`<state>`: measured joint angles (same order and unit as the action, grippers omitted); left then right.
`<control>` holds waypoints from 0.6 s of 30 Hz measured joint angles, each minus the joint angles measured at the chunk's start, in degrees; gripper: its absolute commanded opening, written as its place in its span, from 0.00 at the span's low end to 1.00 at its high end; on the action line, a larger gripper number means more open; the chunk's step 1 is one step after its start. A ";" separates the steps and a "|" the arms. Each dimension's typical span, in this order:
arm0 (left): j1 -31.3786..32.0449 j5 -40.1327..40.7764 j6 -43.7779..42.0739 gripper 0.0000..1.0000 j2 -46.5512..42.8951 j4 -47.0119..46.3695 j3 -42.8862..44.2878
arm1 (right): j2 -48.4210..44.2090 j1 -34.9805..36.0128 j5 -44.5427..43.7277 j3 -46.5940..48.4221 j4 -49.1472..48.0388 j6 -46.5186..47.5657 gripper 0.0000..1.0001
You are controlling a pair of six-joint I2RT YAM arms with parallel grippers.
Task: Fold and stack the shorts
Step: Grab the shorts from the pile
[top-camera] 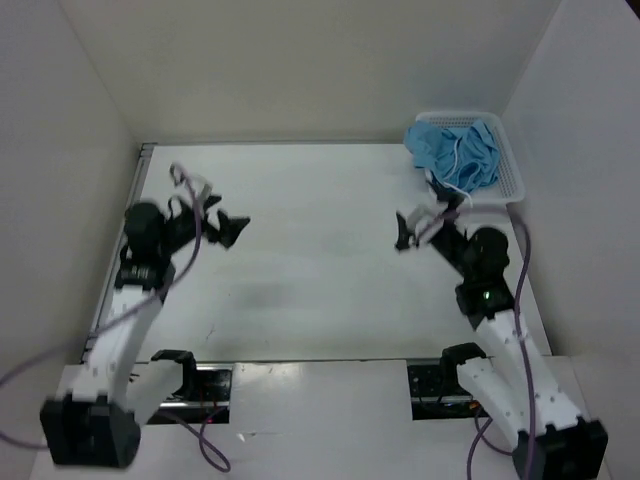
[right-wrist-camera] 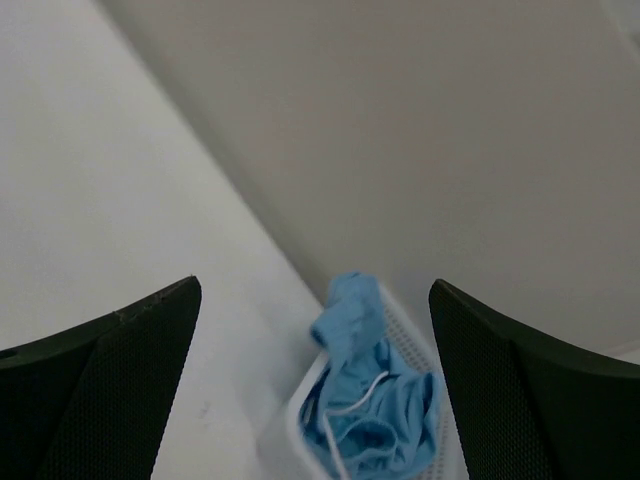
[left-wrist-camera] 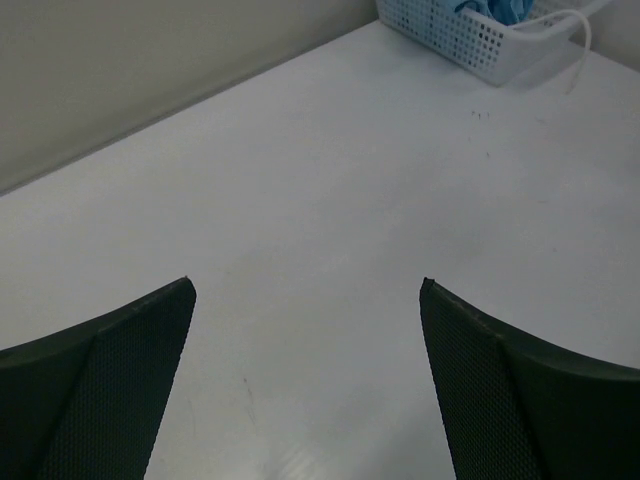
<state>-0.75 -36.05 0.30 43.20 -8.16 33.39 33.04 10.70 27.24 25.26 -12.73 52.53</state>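
Note:
The light blue shorts (top-camera: pixel 455 150) lie crumpled in the white lattice basket (top-camera: pixel 512 170) at the table's far right corner, a white drawstring (top-camera: pixel 452 160) hanging over them. In the right wrist view the shorts (right-wrist-camera: pixel 370 400) fill the basket (right-wrist-camera: pixel 285 425), one part draped over its rim. My right gripper (top-camera: pixel 412 230) is open and empty, in front of the basket, above the table. My left gripper (top-camera: pixel 230 228) is open and empty over the table's left side.
White walls close the table at the back and both sides. In the left wrist view the basket (left-wrist-camera: pixel 450 35) sits far off at the top right, a white drawstring (left-wrist-camera: pixel 575 30) hanging over its edge. Purple cables trail from both arms.

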 measured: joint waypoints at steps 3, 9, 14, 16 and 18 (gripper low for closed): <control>3.85 2.19 0.07 1.00 24.35 3.37 22.67 | 20.00 1.51 -9.94 21.03 -3.08 -11.50 0.99; 8.04 7.98 -0.11 1.00 53.68 16.61 48.17 | 50.12 3.19 -25.55 49.48 5.11 -26.51 0.99; 9.20 8.63 -0.04 1.00 65.85 24.04 59.49 | 77.11 3.67 -38.03 76.28 18.93 -37.79 0.99; 9.60 8.81 -0.04 1.00 66.27 25.64 59.47 | 83.12 3.65 -41.92 79.32 22.38 -40.81 0.99; 9.94 8.81 -0.07 1.00 66.23 26.23 59.43 | 86.25 3.63 -44.68 79.43 26.03 -42.73 0.99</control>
<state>9.19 -27.24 0.23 109.43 18.06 92.82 119.28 14.33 -17.43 104.68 13.30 9.80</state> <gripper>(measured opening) 0.995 0.994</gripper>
